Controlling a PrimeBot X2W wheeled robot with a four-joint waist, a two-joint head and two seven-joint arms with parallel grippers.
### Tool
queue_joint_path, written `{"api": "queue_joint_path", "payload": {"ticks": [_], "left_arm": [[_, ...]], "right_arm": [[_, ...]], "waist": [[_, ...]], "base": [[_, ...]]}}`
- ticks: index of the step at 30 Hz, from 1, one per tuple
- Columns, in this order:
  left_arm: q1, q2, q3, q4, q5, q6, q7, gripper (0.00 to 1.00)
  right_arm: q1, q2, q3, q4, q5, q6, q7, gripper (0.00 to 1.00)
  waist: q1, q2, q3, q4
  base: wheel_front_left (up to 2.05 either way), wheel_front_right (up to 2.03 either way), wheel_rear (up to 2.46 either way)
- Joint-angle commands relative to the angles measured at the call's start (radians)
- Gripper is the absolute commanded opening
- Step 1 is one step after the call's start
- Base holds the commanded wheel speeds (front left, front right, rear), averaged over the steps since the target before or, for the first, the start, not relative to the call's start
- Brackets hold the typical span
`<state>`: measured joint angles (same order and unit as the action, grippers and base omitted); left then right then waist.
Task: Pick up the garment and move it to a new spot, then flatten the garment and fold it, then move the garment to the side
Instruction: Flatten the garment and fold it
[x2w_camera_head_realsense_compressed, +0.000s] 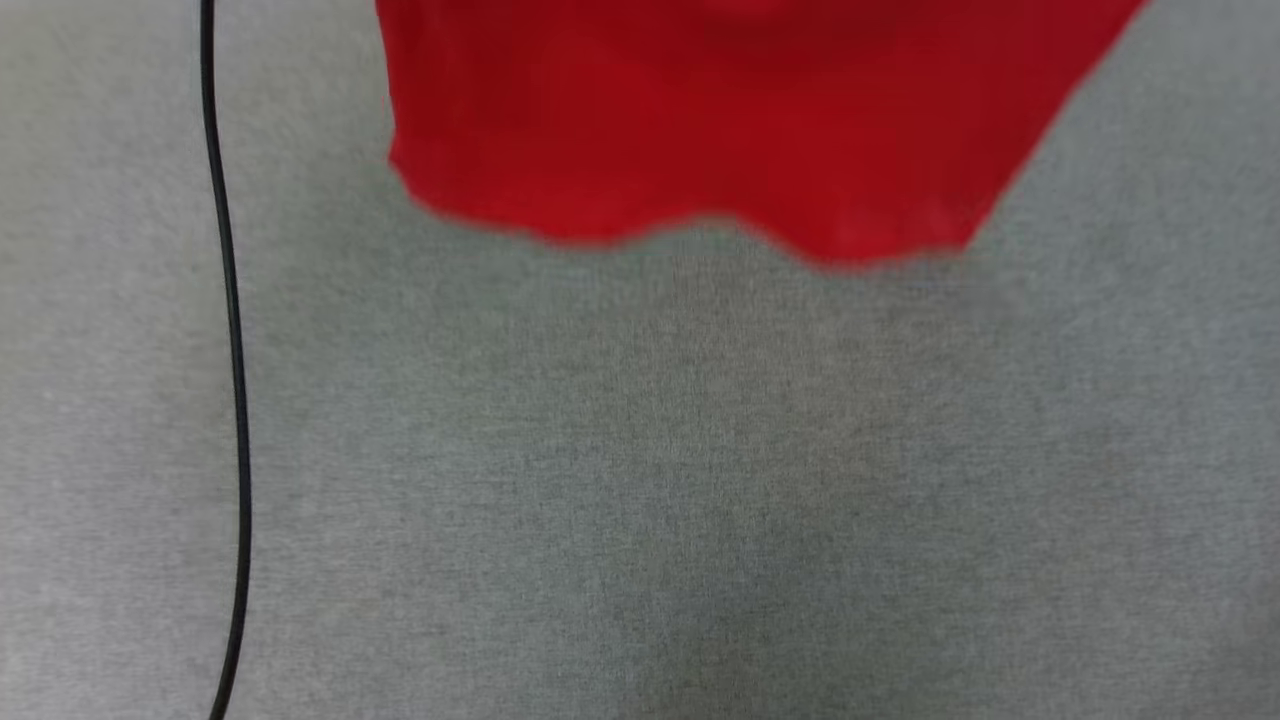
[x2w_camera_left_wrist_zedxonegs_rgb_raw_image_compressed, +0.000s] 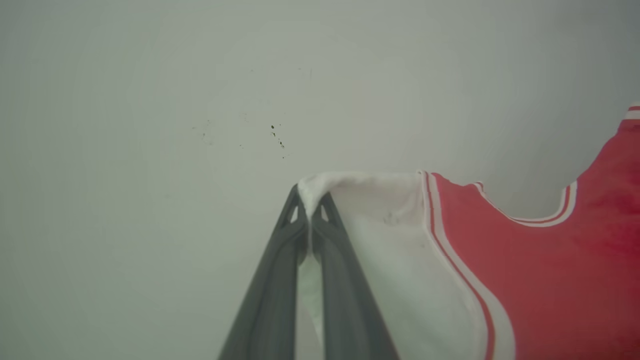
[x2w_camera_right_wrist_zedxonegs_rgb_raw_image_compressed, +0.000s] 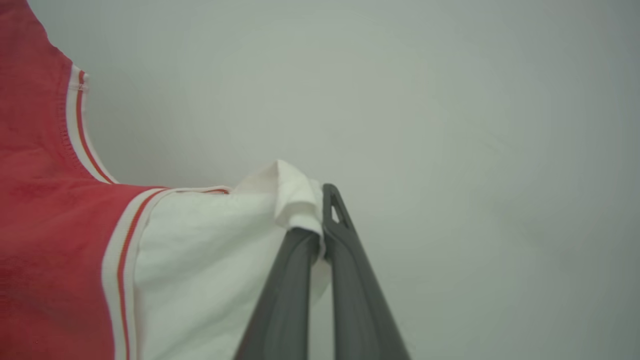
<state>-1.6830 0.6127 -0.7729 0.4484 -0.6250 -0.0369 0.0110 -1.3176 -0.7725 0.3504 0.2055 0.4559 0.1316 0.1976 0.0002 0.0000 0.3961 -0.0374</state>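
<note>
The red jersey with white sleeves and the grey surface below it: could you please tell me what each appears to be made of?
The red jersey with white sleeves looks like thin, soft knit fabric, possibly polyester, with a matte finish. It drapes, bunches where it is pinched, and has stitched striped trim. The grey surface looks like a woven or felt-like cloth covering, matte with a fine heathered grain. Its exact fibre is unclear.

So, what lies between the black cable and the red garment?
Nothing: in the head view, bare grey surface separates the cable from the garment.
</note>
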Motion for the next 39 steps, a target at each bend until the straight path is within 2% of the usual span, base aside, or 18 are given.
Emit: {"api": "queue_joint_path", "payload": {"ticks": [1,8,12,16,23,30,35,39], "left_arm": [[-0.033,-0.013,0.004,0.025,0.009,-0.003,-0.012,0.00],[-0.185,-0.081,0.016,0.193,0.042,-0.011,-0.091,0.00],[-0.222,-0.111,0.011,0.262,0.044,-0.020,-0.125,0.00],[-0.192,-0.120,0.007,0.292,0.033,-0.027,-0.149,0.00],[-0.061,-0.097,0.017,0.276,-0.012,-0.040,-0.213,0.00],[0.129,-0.057,0.021,0.195,-0.057,-0.023,-0.240,0.00],[0.318,-0.019,0.023,0.114,-0.105,-0.003,-0.253,0.00],[0.498,0.023,0.027,0.014,-0.144,0.047,-0.259,0.00]], "right_arm": [[-0.047,0.014,0.011,0.025,-0.014,-0.002,-0.010,0.00],[-0.294,0.082,0.058,0.214,-0.100,-0.002,-0.107,0.00],[-0.365,0.116,0.093,0.320,-0.109,-0.002,-0.153,0.00],[-0.372,0.140,0.122,0.383,-0.091,-0.002,-0.193,0.00],[-0.282,0.170,0.201,0.445,-0.048,-0.002,-0.265,0.00],[-0.162,0.158,0.272,0.431,0.007,-0.002,-0.318,0.00],[-0.005,0.147,0.302,0.391,0.060,-0.002,-0.360,0.00],[0.138,0.150,0.303,0.346,0.087,-0.002,-0.382,0.00]], "waist": [[-0.0002,0.0000,0.062,-0.006],[-0.0002,0.0000,0.152,-0.012],[-0.0002,0.0000,0.188,-0.015],[-0.0002,0.0000,0.207,-0.014],[-0.0002,0.0000,0.184,-0.016],[-0.0002,0.0000,0.118,-0.007],[-0.0002,0.0000,0.059,-0.002],[-0.0002,0.0000,0.011,-0.005]], "base": [[0.00,0.00,0.00],[0.00,0.00,0.00],[0.00,0.00,0.00],[0.00,0.00,0.00],[0.00,0.00,0.00],[0.00,0.00,0.00],[0.00,0.00,0.00],[0.00,0.00,0.00]]}}
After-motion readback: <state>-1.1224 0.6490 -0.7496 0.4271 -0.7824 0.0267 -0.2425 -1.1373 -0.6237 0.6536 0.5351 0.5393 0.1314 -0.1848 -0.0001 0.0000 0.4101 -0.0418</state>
